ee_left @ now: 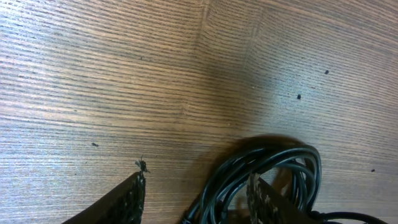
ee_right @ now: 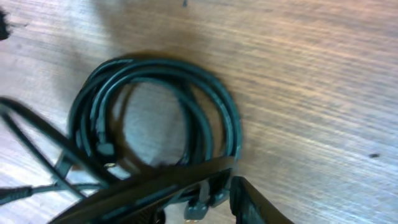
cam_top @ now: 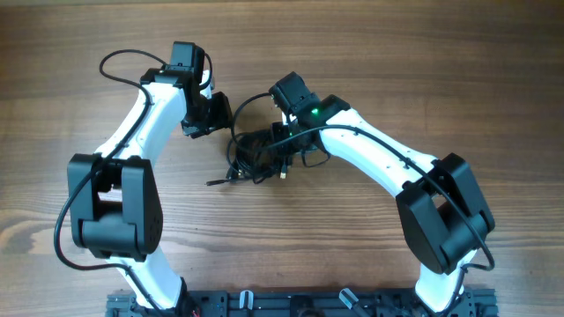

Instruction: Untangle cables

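The cables (cam_top: 256, 158) lie as a small black tangled bundle on the wooden table, between my two grippers. One loose strand with a plug end (cam_top: 214, 182) sticks out to the left. My left gripper (cam_top: 222, 117) is at the bundle's upper left. In the left wrist view it (ee_left: 199, 190) is open, with several cable strands (ee_left: 280, 155) between and around its fingers. My right gripper (cam_top: 284, 136) is on the bundle's upper right. In the right wrist view it (ee_right: 231, 180) is part open over strands at the edge of the coil (ee_right: 211, 99).
The wooden table (cam_top: 423, 70) stretches all around the bundle. The arms' bases and a black rail (cam_top: 291, 304) are at the front edge. A thick black wire (cam_top: 119, 62) loops off the left arm.
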